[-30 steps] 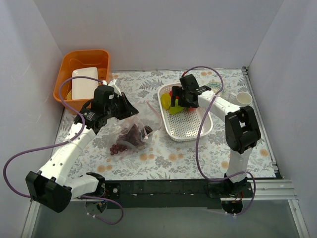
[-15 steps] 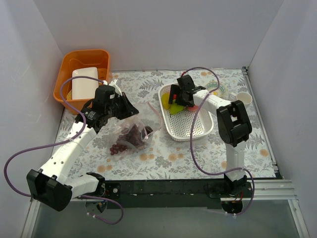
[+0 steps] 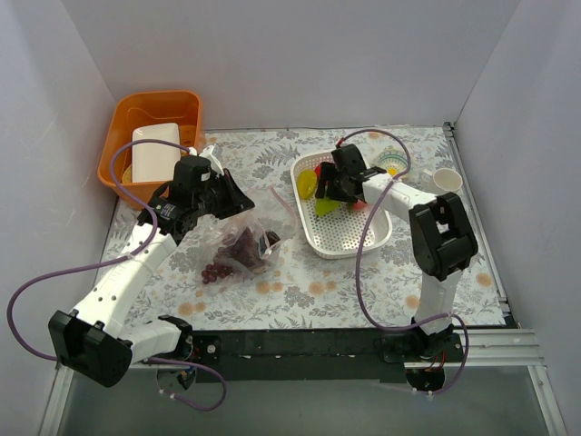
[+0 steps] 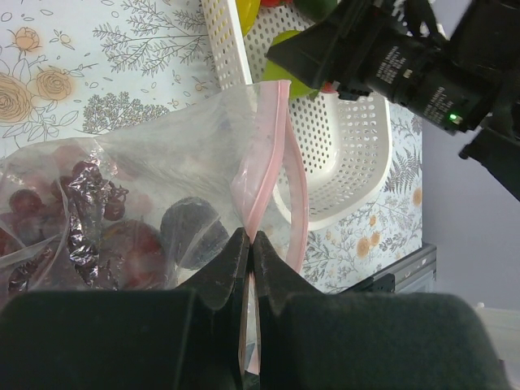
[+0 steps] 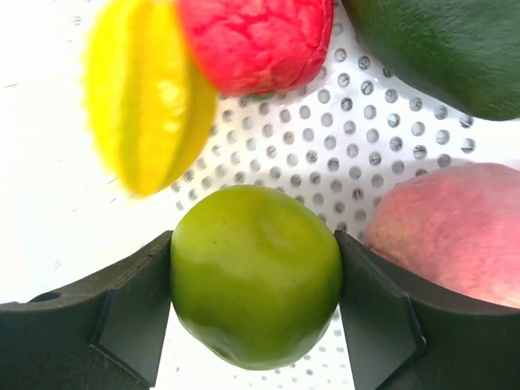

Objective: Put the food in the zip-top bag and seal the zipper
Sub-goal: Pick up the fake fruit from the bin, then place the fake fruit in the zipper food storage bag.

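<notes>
My left gripper [image 4: 251, 244] is shut on the pink zipper strip [image 4: 264, 154] of the clear zip-top bag [image 3: 238, 243], holding its mouth up toward the white basket. Dark red grapes [image 4: 85, 219] and a dark purple round fruit [image 4: 191, 231] lie inside the bag. My right gripper [image 5: 256, 280] is shut on a green round fruit [image 5: 254, 276] just above the basket floor [image 3: 349, 232]. Around it lie a yellow star fruit [image 5: 150, 97], a red fruit [image 5: 252, 41], a dark green avocado [image 5: 443, 49] and a pink fruit [image 5: 455, 227].
An orange bin [image 3: 150, 145] holding a white item stands at the back left. A small white cup [image 3: 447, 180] stands at the back right. The grapes [image 3: 212, 272] lie inside the bag on the floral mat. Grey walls close in three sides.
My right gripper has shifted within the basket, back and then slightly forward, and now grips the green fruit. My left gripper and the bag have stayed put.
</notes>
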{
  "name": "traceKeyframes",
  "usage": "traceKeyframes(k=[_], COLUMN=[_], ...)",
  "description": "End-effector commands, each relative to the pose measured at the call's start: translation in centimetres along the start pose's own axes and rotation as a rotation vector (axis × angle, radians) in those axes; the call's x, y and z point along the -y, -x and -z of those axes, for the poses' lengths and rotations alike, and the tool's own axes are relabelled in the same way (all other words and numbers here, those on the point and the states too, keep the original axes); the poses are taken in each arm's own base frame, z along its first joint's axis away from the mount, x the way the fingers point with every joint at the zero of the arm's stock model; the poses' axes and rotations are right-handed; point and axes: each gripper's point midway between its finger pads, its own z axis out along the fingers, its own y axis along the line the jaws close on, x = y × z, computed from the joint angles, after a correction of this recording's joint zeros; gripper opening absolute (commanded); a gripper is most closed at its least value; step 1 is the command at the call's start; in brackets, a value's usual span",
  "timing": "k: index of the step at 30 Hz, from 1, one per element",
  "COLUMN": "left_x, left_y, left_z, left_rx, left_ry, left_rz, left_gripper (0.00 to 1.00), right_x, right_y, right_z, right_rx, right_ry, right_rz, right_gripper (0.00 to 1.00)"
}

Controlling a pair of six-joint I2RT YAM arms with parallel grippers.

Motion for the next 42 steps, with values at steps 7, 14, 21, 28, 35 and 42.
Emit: traceKeyframes(k=[7, 14, 21, 28, 35, 42], left_x=[0.3, 0.4, -0.1, 0.6, 1.1, 1.4], left_y=[0.4, 0.2, -0.1, 0.5, 0.9, 0.9], left_z=[0.8, 0.7, 0.4, 1.0, 1.8, 2.0], left_rx=[0.031, 0.023, 0.020, 0.037, 0.052, 0.062], left_ry=[-0.021, -0.028, -0.018, -0.032, -0.040, -0.060], left_rz=[-0.014, -0.016, -0.005, -0.005, -0.004, 0.015], left_gripper=[0.00, 0.00, 0.00, 0.00, 0.00, 0.00], right_x=[-5.7, -11.1, -17.0, -18.7, -19.6, -22.8], right_y=[4.2, 3.5, 0.0, -2.8, -2.6, -4.7], right_z=[10.4, 17.9, 22.2, 19.3, 18.2, 19.5], right_rx=[0.112, 0.198, 0.230, 0.160, 0.144, 0.037], right_ry=[0.312, 0.516, 0.631, 0.589, 0.580, 0.766], right_rz=[0.104, 0.208, 0.300, 0.337, 0.378, 0.483], right_gripper=[0.40, 0.34, 0.36, 0.35, 0.45, 0.65])
